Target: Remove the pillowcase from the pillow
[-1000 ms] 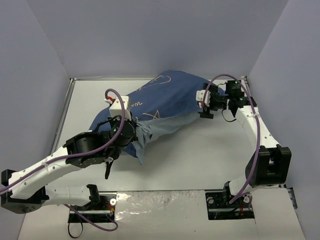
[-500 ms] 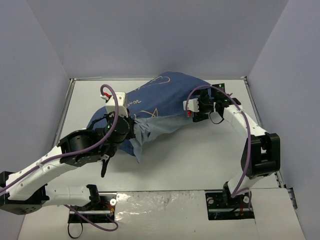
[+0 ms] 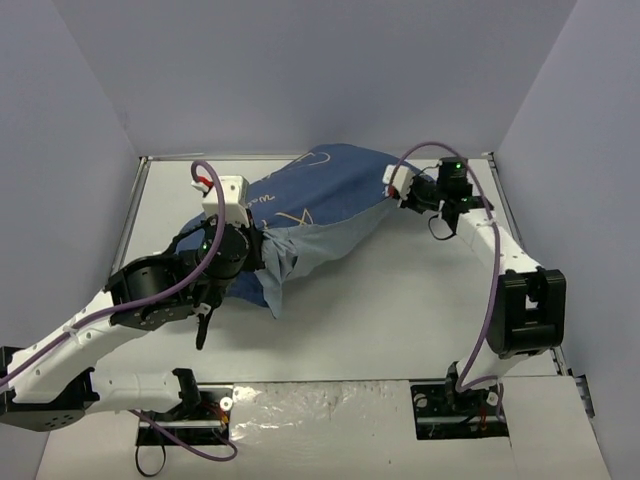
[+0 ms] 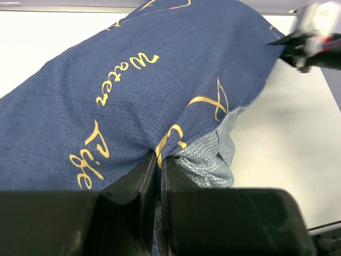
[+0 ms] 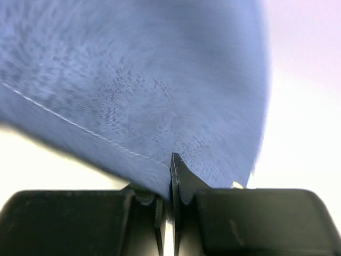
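Observation:
The pillowcase (image 3: 325, 200) lies bulging across the back of the table, dark blue with cream outlines and script, its paler inner face (image 3: 320, 245) showing at the front. The pillow is hidden inside it. My left gripper (image 3: 262, 252) is shut on a fold of the pillowcase (image 4: 160, 80), pinched at the fingertips (image 4: 150, 162) where the dark face meets the paler weave (image 4: 213, 154). At the right-hand corner, my right gripper (image 3: 396, 192) is shut on the pillowcase (image 5: 133, 80), blue cloth caught between its jaws (image 5: 171, 178). That gripper (image 4: 309, 40) also appears in the left wrist view.
The white table (image 3: 420, 300) is framed by a metal rail (image 3: 135, 215) and tall grey-violet walls (image 3: 320, 70). A crinkled foil strip (image 3: 320, 400) runs along the near edge between the two arm bases.
My right gripper went from open to shut on the pillowcase's right corner and drew back to the right. The left gripper shifted left and back, still holding its fold.

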`<control>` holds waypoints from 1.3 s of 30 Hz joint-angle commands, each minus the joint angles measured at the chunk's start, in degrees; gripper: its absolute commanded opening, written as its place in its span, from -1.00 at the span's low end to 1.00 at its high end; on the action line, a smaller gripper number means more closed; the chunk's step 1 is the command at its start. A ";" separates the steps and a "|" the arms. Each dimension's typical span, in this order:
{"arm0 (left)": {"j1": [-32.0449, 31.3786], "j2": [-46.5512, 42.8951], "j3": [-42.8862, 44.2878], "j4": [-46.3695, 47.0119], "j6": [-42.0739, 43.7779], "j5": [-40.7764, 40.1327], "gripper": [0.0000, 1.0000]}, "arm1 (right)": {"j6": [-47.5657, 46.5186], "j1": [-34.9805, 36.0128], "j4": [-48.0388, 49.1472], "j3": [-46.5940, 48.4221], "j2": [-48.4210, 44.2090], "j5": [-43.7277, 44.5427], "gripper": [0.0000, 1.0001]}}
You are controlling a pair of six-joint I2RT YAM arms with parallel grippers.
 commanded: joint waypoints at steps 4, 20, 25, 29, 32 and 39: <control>2.70 -0.39 5.38 5.13 3.70 -0.69 -0.95 | 21.13 -12.82 -4.06 4.17 -17.18 -23.87 -1.00; 8.94 13.41 2.57 19.73 -11.06 31.74 -0.95 | 52.09 -25.24 -3.80 24.92 -29.07 -37.72 -1.00; 16.04 12.18 -2.34 19.98 -11.15 31.56 -0.95 | 55.71 -21.65 3.76 10.88 -27.24 -18.22 -1.00; 24.66 16.55 -7.72 24.47 -10.37 39.99 -0.95 | 51.40 -14.18 2.70 5.94 -19.51 4.19 -1.00; 27.57 22.43 -5.45 25.88 -7.38 42.10 -0.95 | 51.38 -8.64 3.49 6.37 -11.70 17.55 -1.00; 32.23 34.41 1.49 26.50 -2.81 46.68 -0.95 | 53.07 -5.20 4.90 11.64 -0.95 29.98 -1.00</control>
